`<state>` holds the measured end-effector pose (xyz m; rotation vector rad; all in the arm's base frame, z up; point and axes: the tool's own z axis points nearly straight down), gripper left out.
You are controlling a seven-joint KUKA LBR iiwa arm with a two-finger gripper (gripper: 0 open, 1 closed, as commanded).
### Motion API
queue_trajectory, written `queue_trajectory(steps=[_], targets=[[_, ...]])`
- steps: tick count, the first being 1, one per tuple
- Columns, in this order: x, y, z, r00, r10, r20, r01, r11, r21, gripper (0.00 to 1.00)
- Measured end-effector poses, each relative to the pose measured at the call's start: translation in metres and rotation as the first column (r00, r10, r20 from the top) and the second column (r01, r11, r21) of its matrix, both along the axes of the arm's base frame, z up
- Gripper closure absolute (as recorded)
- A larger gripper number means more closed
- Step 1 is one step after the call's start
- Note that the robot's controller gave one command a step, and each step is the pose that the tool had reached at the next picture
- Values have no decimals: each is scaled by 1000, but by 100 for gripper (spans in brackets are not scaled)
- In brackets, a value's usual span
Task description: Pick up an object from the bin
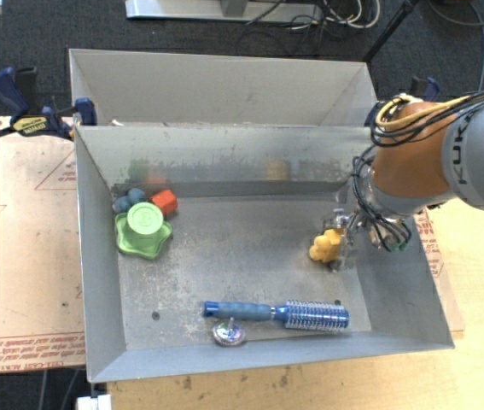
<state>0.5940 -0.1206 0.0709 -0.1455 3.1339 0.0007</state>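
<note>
Left of jaws, touching: yellow toy (pixel 324 247).
Grasp step; can't tell jaws' state. Next: confirm grip, lift straight.

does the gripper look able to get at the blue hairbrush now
Probably yes: the blue hairbrush lies flat with nothing on it, only a silver disc by its handle, and the gripper hangs close, beside the yellow toy.

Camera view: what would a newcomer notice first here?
The gripper hangs next to a small yellow toy at the right of the bin. A blue hairbrush lies along the front wall. A bright green flower-shaped cup sits at the left, with an orange block just behind it.
</note>
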Motion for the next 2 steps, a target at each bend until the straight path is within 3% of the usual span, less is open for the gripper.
queue_trajectory(steps=[2], targets=[[-8,-3,224,996,91,9,-91,996,-4,100]])
